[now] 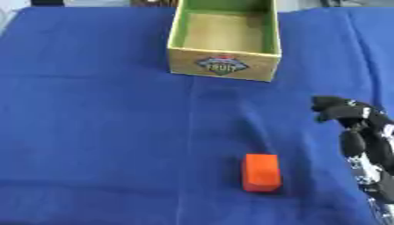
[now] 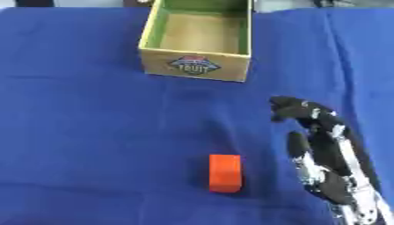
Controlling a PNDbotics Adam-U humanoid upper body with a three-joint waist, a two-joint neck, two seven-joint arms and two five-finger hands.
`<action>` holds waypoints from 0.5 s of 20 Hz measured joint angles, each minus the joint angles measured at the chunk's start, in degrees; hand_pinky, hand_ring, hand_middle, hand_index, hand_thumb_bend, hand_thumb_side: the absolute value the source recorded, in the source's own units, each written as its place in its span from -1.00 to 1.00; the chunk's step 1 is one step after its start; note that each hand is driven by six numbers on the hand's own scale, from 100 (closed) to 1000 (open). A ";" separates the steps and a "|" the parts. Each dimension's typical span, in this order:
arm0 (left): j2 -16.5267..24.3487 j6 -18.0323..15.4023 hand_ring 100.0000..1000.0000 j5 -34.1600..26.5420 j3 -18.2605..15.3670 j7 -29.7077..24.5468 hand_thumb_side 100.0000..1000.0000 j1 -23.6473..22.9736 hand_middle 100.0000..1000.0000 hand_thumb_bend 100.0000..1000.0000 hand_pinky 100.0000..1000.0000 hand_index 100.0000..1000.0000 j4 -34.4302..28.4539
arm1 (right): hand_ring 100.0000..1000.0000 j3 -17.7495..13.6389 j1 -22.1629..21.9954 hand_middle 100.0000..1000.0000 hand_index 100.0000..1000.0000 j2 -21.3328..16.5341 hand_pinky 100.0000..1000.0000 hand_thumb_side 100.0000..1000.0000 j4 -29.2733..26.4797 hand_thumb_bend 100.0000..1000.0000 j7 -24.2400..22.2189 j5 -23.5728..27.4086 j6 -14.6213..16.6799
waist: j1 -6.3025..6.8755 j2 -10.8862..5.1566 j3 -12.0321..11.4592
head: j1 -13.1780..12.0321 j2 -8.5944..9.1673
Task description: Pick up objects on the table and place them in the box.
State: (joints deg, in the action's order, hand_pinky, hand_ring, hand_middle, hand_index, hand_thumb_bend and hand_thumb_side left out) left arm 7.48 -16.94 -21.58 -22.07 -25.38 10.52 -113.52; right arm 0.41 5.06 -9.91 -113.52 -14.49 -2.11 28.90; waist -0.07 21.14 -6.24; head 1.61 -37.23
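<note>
An orange block (image 1: 261, 172) lies on the blue cloth (image 1: 100, 132) near the front, a little right of centre. At the back stands an open cardboard box (image 1: 223, 64) with green inner walls and a fruit label on its front; nothing shows inside it. My right hand (image 2: 317, 132) comes in from the lower right, to the right of the block and apart from it. Its fingers point away from me, slightly bent at the tips, and hold nothing. My left hand shows in neither view.
The blue cloth covers the whole table, with creases running from the box toward the block. Bare cloth spreads across the left half and between the block and the box.
</note>
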 measured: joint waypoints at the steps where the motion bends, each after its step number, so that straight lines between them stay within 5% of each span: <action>1: 0.00 0.01 -0.51 0.00 0.00 0.01 1.00 0.00 -0.29 -1.00 -0.66 0.42 0.00 | 0.62 0.00 0.00 0.05 0.37 0.00 0.55 0.06 0.00 -1.00 -0.01 -0.01 -0.01 | -0.01 0.00 0.00 | 0.07 -0.07; 10: 0.00 0.12 -0.51 0.00 0.00 0.12 1.00 0.09 -0.29 -1.00 -0.66 0.42 0.00 | 0.63 -0.04 -0.02 0.07 0.39 -0.03 0.54 0.20 0.00 -1.00 0.23 -0.62 0.37 | -0.12 0.00 -0.02 | 2.29 -1.27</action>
State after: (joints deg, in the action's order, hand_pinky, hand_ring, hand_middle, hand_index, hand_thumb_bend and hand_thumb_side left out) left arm 7.48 -16.82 -21.58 -22.07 -25.26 10.61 -113.52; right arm 0.37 5.04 -9.94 -113.52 -14.27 -2.73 29.27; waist -0.19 21.14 -6.26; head 3.89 -38.49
